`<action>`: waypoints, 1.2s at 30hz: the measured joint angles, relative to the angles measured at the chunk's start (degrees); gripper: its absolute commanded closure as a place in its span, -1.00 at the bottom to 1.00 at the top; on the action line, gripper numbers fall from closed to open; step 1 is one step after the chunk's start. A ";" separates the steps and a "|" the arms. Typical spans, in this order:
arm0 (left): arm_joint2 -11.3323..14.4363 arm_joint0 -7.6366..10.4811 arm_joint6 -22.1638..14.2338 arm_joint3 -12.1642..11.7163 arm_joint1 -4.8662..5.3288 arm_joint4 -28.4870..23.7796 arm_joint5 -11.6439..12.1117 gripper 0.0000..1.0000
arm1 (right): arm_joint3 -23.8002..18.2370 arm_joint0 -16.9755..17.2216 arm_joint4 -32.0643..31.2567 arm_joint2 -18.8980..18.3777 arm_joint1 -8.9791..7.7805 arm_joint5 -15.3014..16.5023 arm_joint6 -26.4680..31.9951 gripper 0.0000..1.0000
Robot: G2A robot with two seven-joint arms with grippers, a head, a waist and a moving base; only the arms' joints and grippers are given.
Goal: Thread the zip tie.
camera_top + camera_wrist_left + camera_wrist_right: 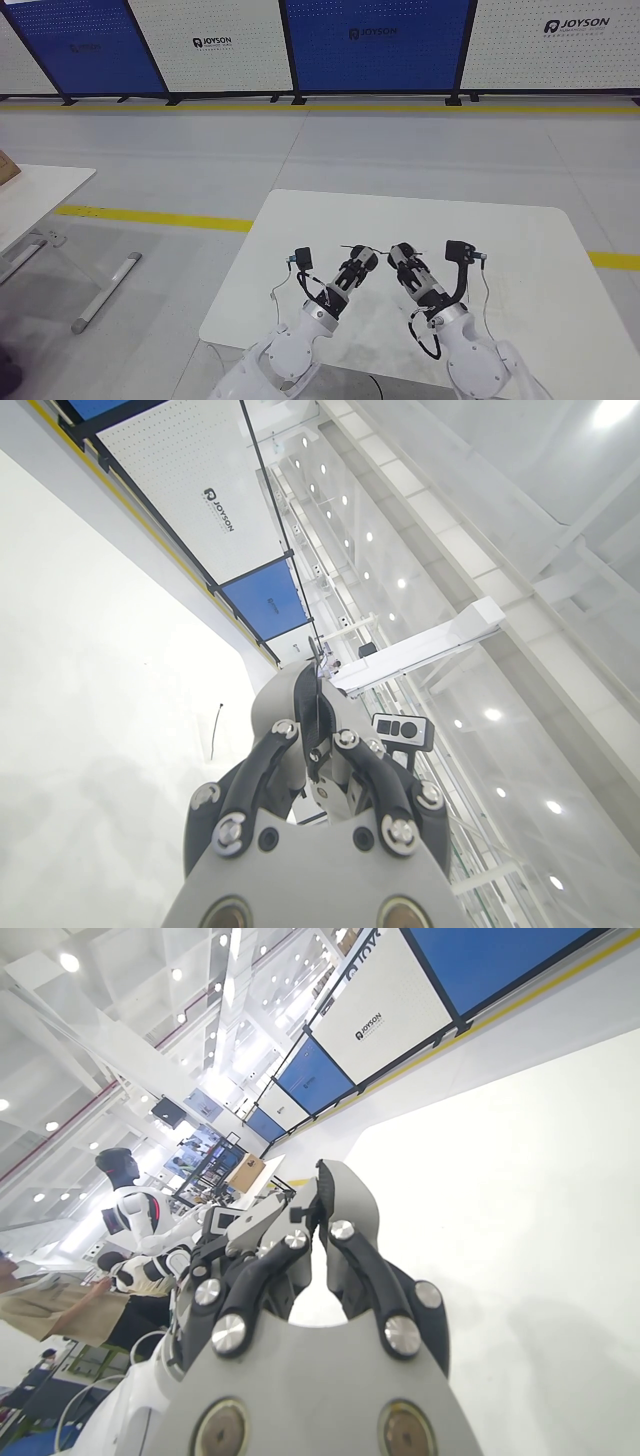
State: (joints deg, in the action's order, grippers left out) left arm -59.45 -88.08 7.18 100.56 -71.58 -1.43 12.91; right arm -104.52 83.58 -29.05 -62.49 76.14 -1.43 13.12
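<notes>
L gripper (312, 675) clamped on zip tie (317, 700), R gripper (319, 1183) closed on its head, over middle of table (500, 230), spare tie (216, 732) lying on top.

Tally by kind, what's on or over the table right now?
Hands: 2, left hand and right hand, both shut on the held zip tie.
Zip ties: 2, the held zip tie plus a loose zip tie lying on the table.
Total: 4.

I see a white tabletop (500, 230), a yellow line (150, 216) on the grey floor, blue and white partition panels (375, 45) behind, and at the left a second table (40, 190) with a cardboard box (246, 1172).
</notes>
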 measured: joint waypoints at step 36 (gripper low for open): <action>-0.63 -0.16 0.13 -0.59 -0.69 1.98 -0.53 0.28 | -0.20 -0.10 1.78 -1.32 -0.22 -0.09 1.63 1.00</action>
State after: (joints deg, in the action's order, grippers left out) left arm -60.08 -88.25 7.30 99.97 -72.27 0.55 12.38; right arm -104.71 83.48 -27.28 -63.81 75.92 -1.52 14.75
